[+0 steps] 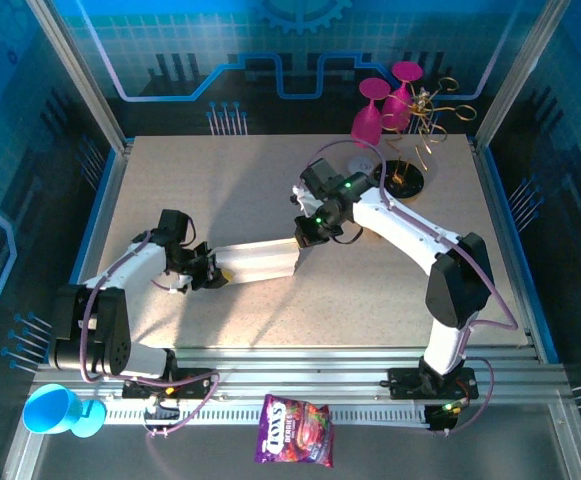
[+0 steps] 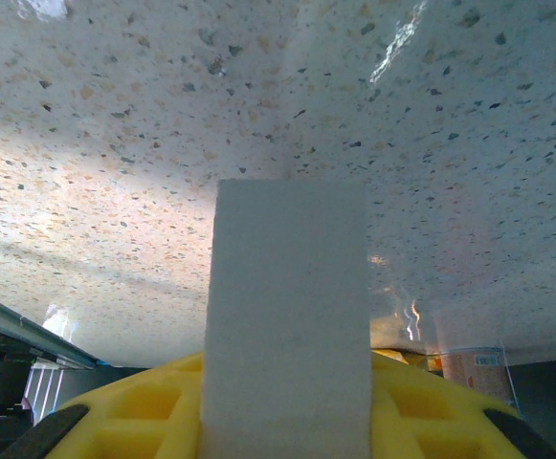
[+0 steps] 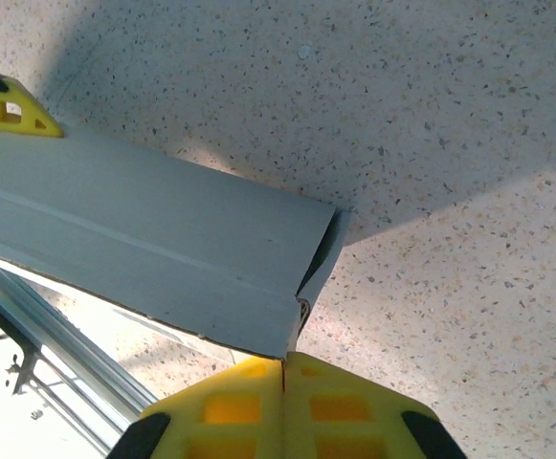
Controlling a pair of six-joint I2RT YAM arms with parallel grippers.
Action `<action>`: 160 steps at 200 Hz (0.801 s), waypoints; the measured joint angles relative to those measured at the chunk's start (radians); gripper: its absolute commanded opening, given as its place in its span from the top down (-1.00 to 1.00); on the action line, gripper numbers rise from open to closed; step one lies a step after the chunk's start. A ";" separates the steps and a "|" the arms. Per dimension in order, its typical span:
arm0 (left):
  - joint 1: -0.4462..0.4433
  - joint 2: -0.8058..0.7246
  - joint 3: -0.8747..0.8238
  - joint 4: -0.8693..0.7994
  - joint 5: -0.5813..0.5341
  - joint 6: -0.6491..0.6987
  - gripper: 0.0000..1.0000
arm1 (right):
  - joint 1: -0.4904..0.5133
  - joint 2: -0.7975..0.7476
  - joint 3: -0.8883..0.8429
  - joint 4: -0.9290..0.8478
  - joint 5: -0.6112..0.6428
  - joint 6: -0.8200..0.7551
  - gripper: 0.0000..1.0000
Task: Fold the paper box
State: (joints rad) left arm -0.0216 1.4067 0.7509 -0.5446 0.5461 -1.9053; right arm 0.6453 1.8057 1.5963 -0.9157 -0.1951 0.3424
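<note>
Top external view: I see the paper box (image 1: 257, 262) as a long, flattened white sleeve. It lies across the middle of the table (image 1: 230, 180), between the two arms. The left gripper (image 1: 210, 271) is at its left end and the right gripper (image 1: 306, 232) at its right end, each touching the cardboard. Two pink goblets (image 1: 382, 104) and a gold wire stand (image 1: 428, 125) are at the far right edge of the table, well apart from the box. A blue cup (image 1: 54, 410) and a purple candy bag (image 1: 295, 431) lie in front of the arm bases, off the table surface.

Left wrist view: a white panel of the box stands straight up in the middle of the picture, coming out between the yellow fingers (image 2: 134, 421). The jaws are clamped on this panel, one on each side of it. Speckled table is behind.

Right wrist view: the two yellow fingers (image 3: 230, 406) are pressed together with almost no gap. The thin lower corner of the box goes into the line where they meet, so I read this as a pinch on the cardboard edge. The box runs away to the left, with a long crease along it and its near end a little open. A yellow finger of the left gripper is at the far end of the box.
</note>
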 measured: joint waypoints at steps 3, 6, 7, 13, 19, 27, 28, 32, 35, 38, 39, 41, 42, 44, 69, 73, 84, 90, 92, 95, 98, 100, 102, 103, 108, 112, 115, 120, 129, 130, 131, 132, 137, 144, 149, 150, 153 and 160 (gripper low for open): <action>0.000 0.000 0.000 0.000 0.000 0.000 1.00 | 0.001 -0.001 0.000 0.001 0.002 0.006 1.00; 0.000 0.000 0.000 0.000 0.000 0.000 1.00 | 0.002 -0.001 -0.001 0.002 0.003 0.011 1.00; 0.000 0.000 0.000 0.000 0.000 0.000 1.00 | 0.002 -0.001 -0.001 0.003 0.005 0.013 1.00; 0.000 0.000 0.000 0.000 0.000 0.000 1.00 | 0.003 -0.002 -0.003 0.005 0.006 0.024 1.00; 0.000 0.000 0.000 0.000 0.000 0.000 1.00 | 0.004 -0.003 -0.005 0.009 0.007 0.035 1.00; 0.000 0.000 0.000 0.000 0.000 0.000 1.00 | 0.004 -0.006 -0.008 0.012 0.008 0.047 1.00; 0.000 0.000 0.000 0.000 0.000 0.000 1.00 | 0.004 -0.006 -0.008 0.012 0.008 0.047 1.00; 0.000 0.000 0.000 0.000 0.000 0.000 1.00 | 0.004 -0.007 -0.010 0.014 0.008 0.053 1.00; 0.000 0.000 0.000 0.000 0.000 0.000 1.00 | 0.004 -0.008 -0.011 0.016 0.008 0.057 1.00; 0.000 0.000 0.000 0.000 0.000 0.000 1.00 | 0.005 -0.009 -0.013 0.018 0.008 0.062 1.00; 0.000 0.000 0.000 0.000 0.000 0.000 1.00 | 0.005 -0.009 -0.013 0.019 0.008 0.064 1.00; 0.000 0.000 0.000 0.000 0.000 0.000 1.00 | 0.005 -0.009 -0.014 0.019 0.008 0.066 1.00; 0.000 0.000 0.000 0.000 0.000 0.000 1.00 | 0.005 -0.009 -0.014 0.020 0.008 0.069 1.00; 0.000 0.000 0.000 0.000 0.000 0.000 1.00 | 0.005 -0.010 -0.015 0.021 0.008 0.072 1.00; 0.000 0.000 0.000 0.000 0.000 -0.004 1.00 | 0.005 -0.018 -0.031 0.042 0.008 0.104 1.00; 0.000 0.000 0.000 0.000 0.000 -0.004 1.00 | 0.005 -0.020 -0.033 0.044 0.008 0.109 1.00; 0.000 0.000 0.000 0.000 0.000 -0.004 1.00 | 0.005 -0.021 -0.035 0.048 0.008 0.119 1.00; 0.000 0.000 0.000 0.000 0.000 -0.005 1.00 | 0.006 -0.021 -0.037 0.051 0.008 0.125 1.00; 0.000 0.000 0.000 0.000 0.000 -0.005 1.00 | 0.006 -0.022 -0.038 0.052 0.008 0.129 1.00; 0.000 0.000 0.000 0.001 0.000 -0.005 1.00 | 0.006 -0.022 -0.038 0.053 0.008 0.129 1.00; 0.000 0.000 0.000 0.000 0.000 -0.005 1.00 | 0.006 -0.023 -0.039 0.053 0.008 0.134 1.00; 0.000 0.000 0.000 0.000 0.000 -0.005 1.00 | 0.006 -0.023 -0.039 0.054 0.008 0.136 1.00; 0.000 0.000 0.000 0.000 0.000 -0.005 1.00 | 0.006 -0.023 -0.040 0.054 0.008 0.137 1.00; 0.000 0.000 0.000 0.000 0.000 -0.005 1.00 | 0.006 -0.023 -0.040 0.054 0.008 0.138 1.00; 0.000 0.000 0.000 0.001 0.000 -0.006 1.00 | 0.007 -0.024 -0.040 0.054 0.008 0.143 1.00; 0.000 0.000 0.000 0.001 0.000 -0.006 1.00 | 0.007 -0.024 -0.041 0.055 0.008 0.150 1.00; 0.000 0.000 0.000 0.001 0.000 -0.006 1.00 | 0.007 -0.024 -0.041 0.056 0.008 0.153 1.00; 0.000 0.000 0.000 0.001 0.000 -0.006 1.00 | 0.007 -0.025 -0.043 0.058 0.008 0.158 1.00; 0.000 0.000 0.000 0.001 0.000 -0.006 1.00 | 0.007 -0.026 -0.045 0.061 0.008 0.168 1.00; 0.000 0.000 0.000 0.001 0.000 -0.006 1.00 | 0.007 -0.026 -0.045 0.061 0.008 0.169 1.00; 0.000 0.000 0.000 0.001 0.000 -0.006 1.00 | 0.007 -0.026 -0.045 0.061 0.008 0.171 1.00; 0.000 0.000 0.000 0.001 0.000 -0.006 1.00 | 0.007 -0.026 -0.045 0.061 0.008 0.171 1.00; 0.000 0.000 0.000 0.001 0.000 -0.007 1.00 | 0.007 -0.026 -0.045 0.062 0.008 0.175 1.00; 0.000 0.000 0.000 0.002 0.000 -0.007 1.00 | 0.007 -0.026 -0.045 0.063 0.008 0.181 1.00; 0.000 0.000 0.000 0.002 0.000 -0.007 1.00 | 0.007 -0.026 -0.045 0.063 0.008 0.182 1.00; 0.000 0.000 0.000 0.003 0.000 -0.007 1.00 | 0.008 -0.026 -0.045 0.063 0.008 0.183 1.00; 0.000 0.000 0.000 0.003 0.000 -0.007 1.00 | 0.008 -0.026 -0.045 0.064 0.008 0.186 1.00; 0.000 0.000 0.000 0.003 0.000 -0.007 1.00 | 0.008 -0.026 -0.045 0.064 0.009 0.190 1.00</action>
State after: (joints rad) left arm -0.0212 1.4067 0.7509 -0.5415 0.5461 -1.9121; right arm 0.6537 1.7794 1.5509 -0.8513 -0.1864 0.5323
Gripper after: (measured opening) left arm 0.305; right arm 0.055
